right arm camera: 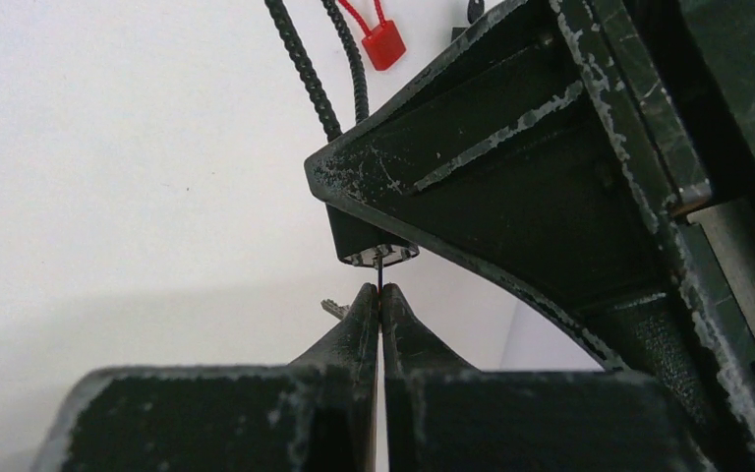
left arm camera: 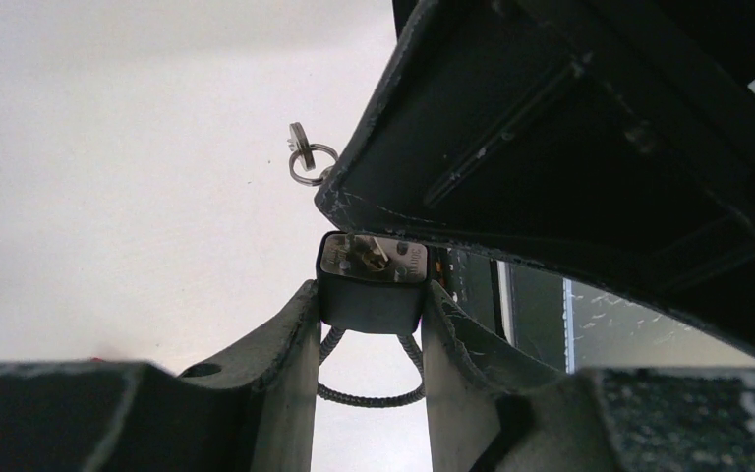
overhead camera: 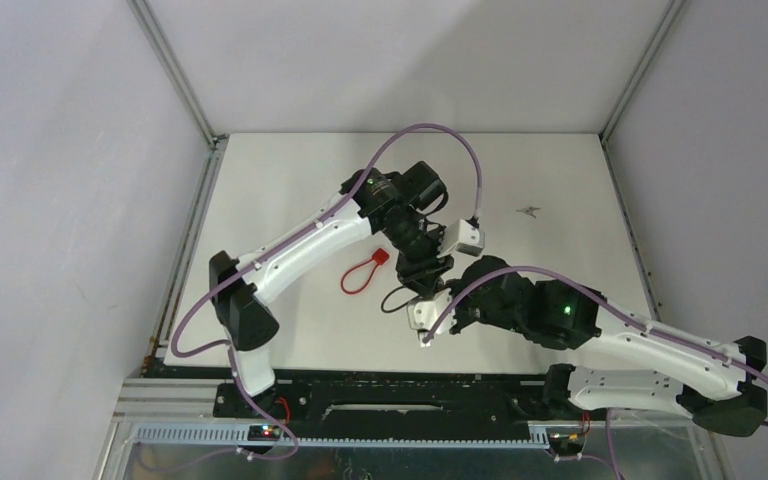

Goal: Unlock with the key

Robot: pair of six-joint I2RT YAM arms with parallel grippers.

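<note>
Gripping the padlock (left arm camera: 372, 295), the left jaws stand part-open; right jaws (pinched tight) hold the key (right arm camera: 379, 279).

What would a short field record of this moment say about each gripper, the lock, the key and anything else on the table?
left gripper: closed on the padlock, a finger on each side
padlock: small dark body, cable shackle looping down between the fingers
right gripper: shut on the key
key: thin blade at the padlock's keyhole face; depth cannot be told
key ring: showing beside the right gripper
red tag: lying on the table, apart from both arms
lock state: not visible
</note>
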